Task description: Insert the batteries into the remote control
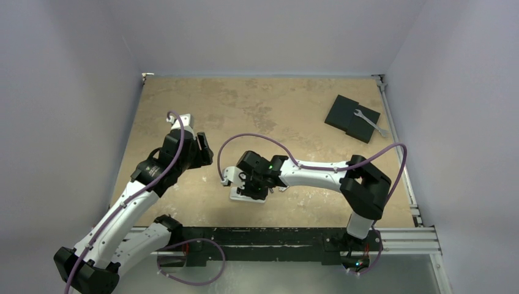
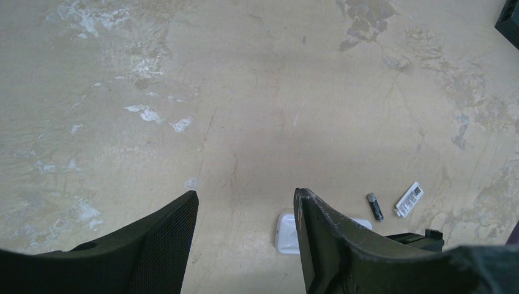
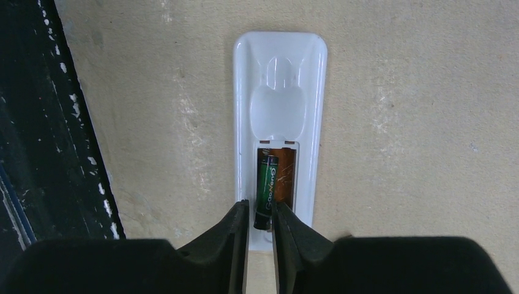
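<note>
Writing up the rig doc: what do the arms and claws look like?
The left arm and right arm have white tubular links with chunky black joint housings. A purple cable loops along each. The right wrist shows a small green light. The left claw and right claw each have two black wedge-shaped fingers.

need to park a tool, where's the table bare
Free: the far-middle table between the left gripper and the black pad with its wrench; the near patch left of the remote. Crowded: round the remote under the right gripper, loose battery and cover beside it.
</note>
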